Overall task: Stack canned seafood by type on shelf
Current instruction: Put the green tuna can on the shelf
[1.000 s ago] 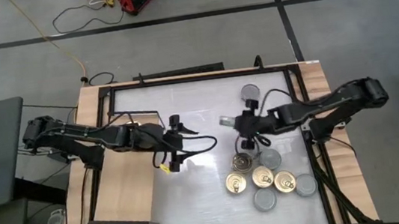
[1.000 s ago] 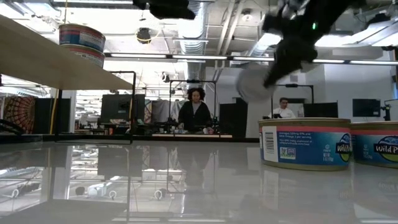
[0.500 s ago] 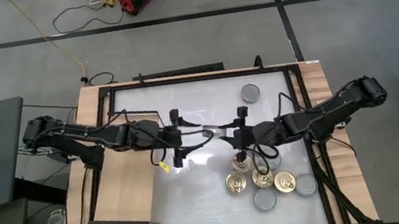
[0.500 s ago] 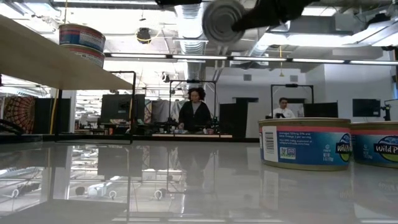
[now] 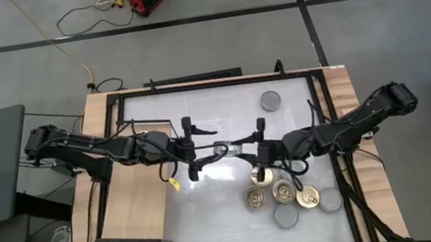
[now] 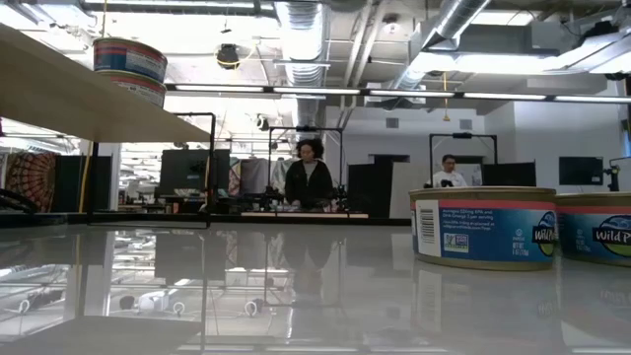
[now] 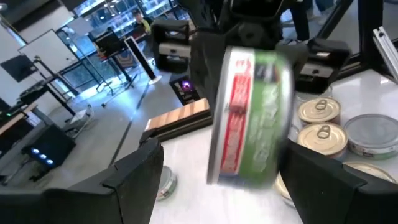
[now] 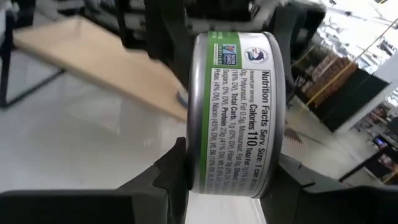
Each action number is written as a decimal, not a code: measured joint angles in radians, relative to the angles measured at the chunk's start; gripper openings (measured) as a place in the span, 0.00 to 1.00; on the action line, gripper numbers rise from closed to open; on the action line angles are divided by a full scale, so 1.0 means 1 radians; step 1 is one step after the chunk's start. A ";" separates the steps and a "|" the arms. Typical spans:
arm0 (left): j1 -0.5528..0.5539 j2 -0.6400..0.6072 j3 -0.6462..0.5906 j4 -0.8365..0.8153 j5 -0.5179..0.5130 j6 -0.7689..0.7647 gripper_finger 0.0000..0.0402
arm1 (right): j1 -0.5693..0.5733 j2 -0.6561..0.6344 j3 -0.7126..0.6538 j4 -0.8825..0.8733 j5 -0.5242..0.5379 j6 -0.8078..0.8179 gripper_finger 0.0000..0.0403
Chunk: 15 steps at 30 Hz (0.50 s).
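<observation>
Your right gripper (image 5: 235,146) is clamped on a green-label tin (image 8: 233,112), held on edge in mid-air over the table's (image 5: 226,209) centre. Your left gripper (image 5: 201,147) sits right at the tin's 9 o'clock with its fingers (image 7: 134,186) spread wide on either side of it, not closed on it. The other tins (image 5: 285,198) huddle at about 4 o'clock from the handoff, gold tops and grey tops mixed, with one lone tin (image 5: 270,100) up at 1 o'clock. The shelf (image 5: 135,203) is over at 8 o'clock, and the low view shows two tins (image 6: 130,67) stacked on it.
</observation>
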<state>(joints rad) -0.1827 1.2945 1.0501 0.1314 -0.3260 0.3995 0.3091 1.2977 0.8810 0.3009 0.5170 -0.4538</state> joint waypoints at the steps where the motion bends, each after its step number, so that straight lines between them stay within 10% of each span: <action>1: 0.001 0.000 0.001 0.004 0.019 -0.001 0.75 | -0.002 0.000 0.000 0.015 -0.002 -0.001 0.43; 8: 0.000 0.000 0.002 0.037 0.047 0.000 0.71 | -0.020 0.000 0.000 0.109 -0.120 -0.021 0.43; 15: -0.014 0.000 0.002 0.093 0.078 0.008 0.46 | -0.026 0.000 0.000 0.100 -0.124 -0.008 0.45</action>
<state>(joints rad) -0.1963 1.2945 1.0519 0.2249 -0.2478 0.4076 0.2833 1.2976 0.8814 0.4012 0.3931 -0.4614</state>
